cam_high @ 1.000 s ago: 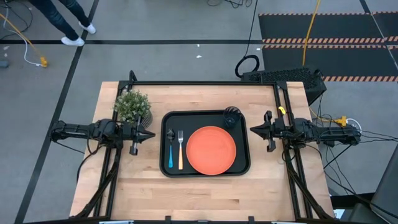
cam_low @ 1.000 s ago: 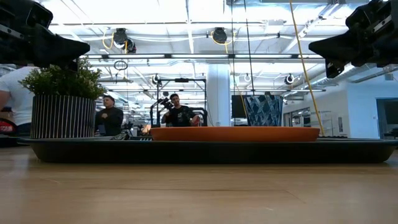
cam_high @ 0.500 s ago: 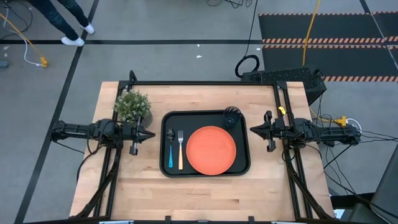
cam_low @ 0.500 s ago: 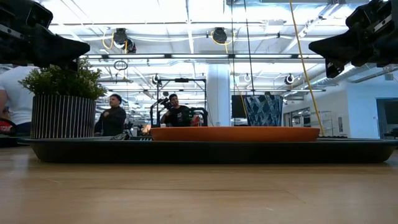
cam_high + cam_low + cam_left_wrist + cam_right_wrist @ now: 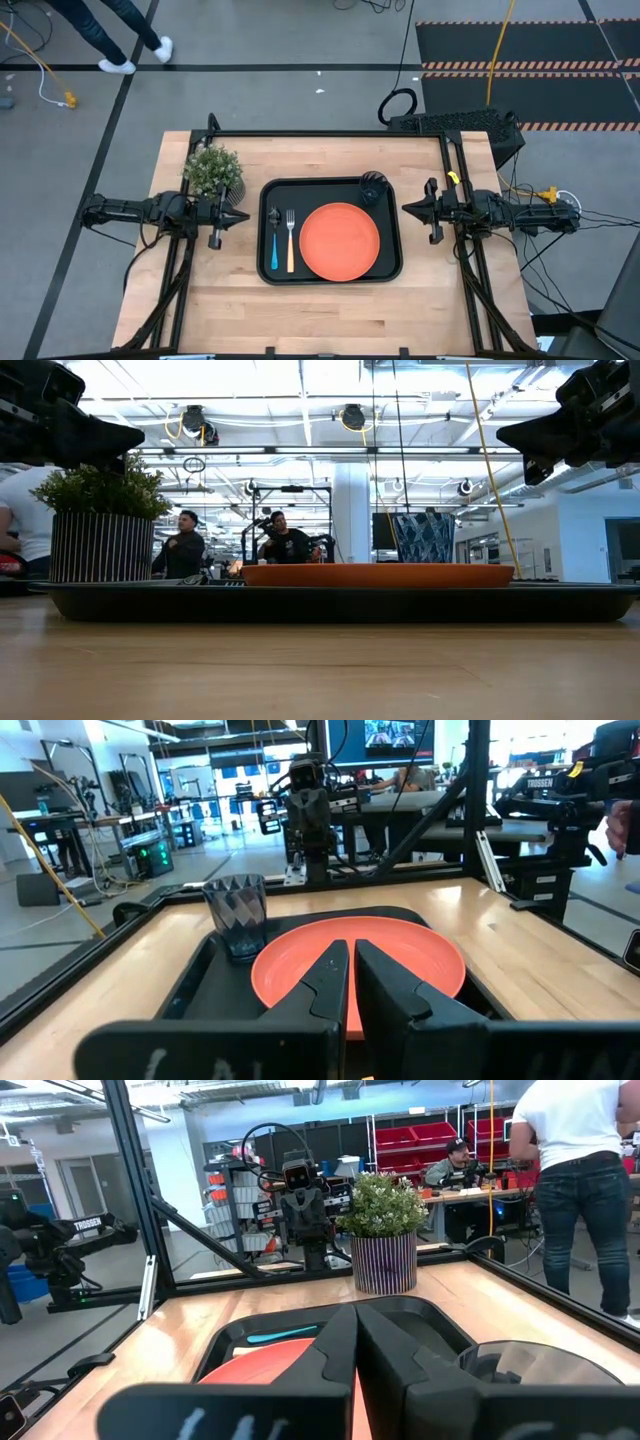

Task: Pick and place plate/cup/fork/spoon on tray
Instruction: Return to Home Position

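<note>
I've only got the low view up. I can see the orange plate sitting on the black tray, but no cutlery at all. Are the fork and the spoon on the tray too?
Observer: Yes. From above, the spoon and the fork lie side by side inside the tray, between the plate and the tray's end on the left arm's side. The spoon is the outer one.
Operator: And are the grippers carrying anything?
Observer: No. The wrist views show the left gripper and the right gripper shut with nothing between their fingers. From above, each one sits just off its own end of the tray.
</note>
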